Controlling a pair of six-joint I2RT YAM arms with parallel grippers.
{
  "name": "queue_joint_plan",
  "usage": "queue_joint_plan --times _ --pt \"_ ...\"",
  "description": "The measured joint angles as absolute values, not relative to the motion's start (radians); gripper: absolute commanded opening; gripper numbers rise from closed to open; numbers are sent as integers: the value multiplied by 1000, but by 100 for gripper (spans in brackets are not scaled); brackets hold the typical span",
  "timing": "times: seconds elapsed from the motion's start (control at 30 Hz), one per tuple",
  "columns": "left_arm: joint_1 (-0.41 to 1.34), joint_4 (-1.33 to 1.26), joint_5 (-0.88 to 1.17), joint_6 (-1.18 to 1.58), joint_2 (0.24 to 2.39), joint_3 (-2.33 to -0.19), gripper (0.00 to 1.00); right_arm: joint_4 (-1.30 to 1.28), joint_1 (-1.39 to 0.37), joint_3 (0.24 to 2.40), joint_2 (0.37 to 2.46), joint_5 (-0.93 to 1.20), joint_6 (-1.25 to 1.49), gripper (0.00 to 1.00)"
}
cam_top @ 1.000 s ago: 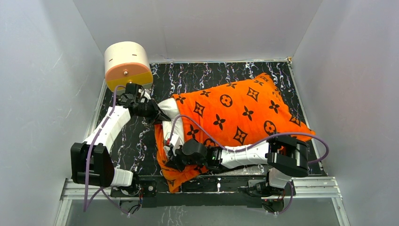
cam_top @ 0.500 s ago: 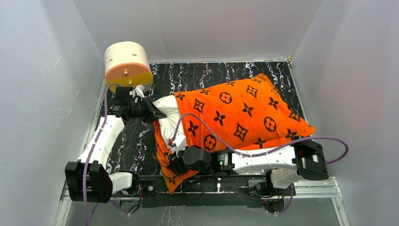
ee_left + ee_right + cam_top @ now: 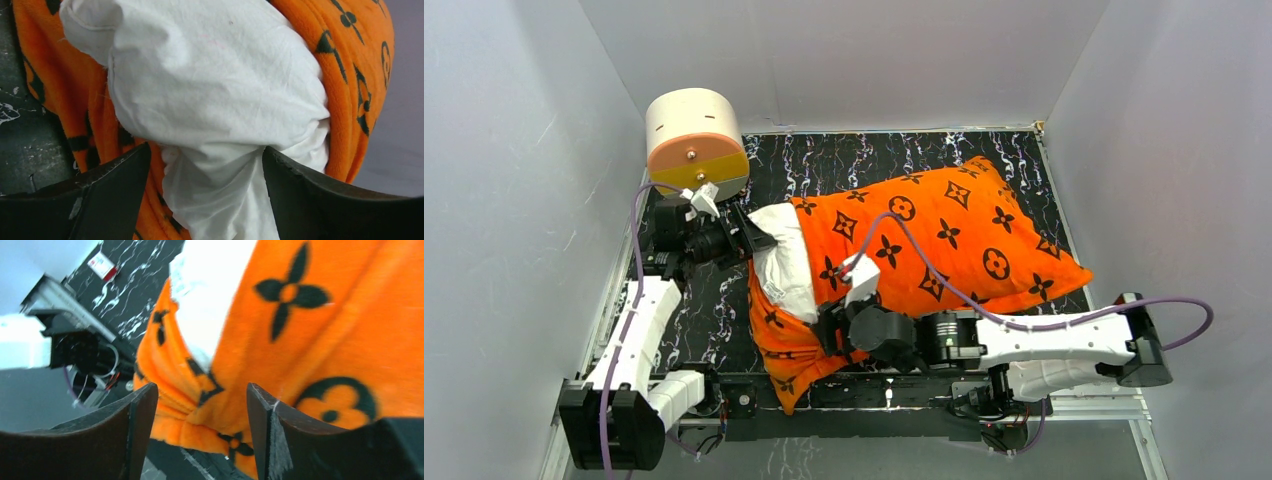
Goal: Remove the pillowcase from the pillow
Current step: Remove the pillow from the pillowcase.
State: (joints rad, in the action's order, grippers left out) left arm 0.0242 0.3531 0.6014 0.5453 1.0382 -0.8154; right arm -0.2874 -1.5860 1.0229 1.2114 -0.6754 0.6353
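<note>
Mostly the pillowcase hides the pillow; left end effector and right end effector gape.

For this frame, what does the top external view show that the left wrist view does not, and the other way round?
Only the top external view shows the cream-and-orange cylinder at the far left, the right gripper at the near edge of the pillowcase, and the pillowcase's full length. Only the left wrist view shows the left gripper up close, jaws apart, with a bunched fold of the pillow between them. Both show the white pillow sticking out of the orange pillowcase's open end.
</note>
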Motion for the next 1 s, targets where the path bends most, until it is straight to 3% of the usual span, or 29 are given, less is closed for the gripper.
queue_joint_plan --times 0.17,0.4,0.53,0.7,0.83,1.0 --pt "24 397 531 524 952 -791 87 -287 -1566 986 1134 -779 658 77" --pt "23 450 481 539 800 -733 94 -316 -1474 1037 1243 -801 686 76" --pt "23 463 533 535 743 -690 94 -333 -1426 1061 1340 -792 694 34" --pt "23 462 624 528 721 -651 94 -332 -1306 1086 1412 -717 684 15" --pt "24 483 643 547 678 -623 94 -178 -1163 1024 1382 -572 621 18" --pt "24 516 608 617 584 -619 91 -132 -1107 1000 1376 -545 587 22"
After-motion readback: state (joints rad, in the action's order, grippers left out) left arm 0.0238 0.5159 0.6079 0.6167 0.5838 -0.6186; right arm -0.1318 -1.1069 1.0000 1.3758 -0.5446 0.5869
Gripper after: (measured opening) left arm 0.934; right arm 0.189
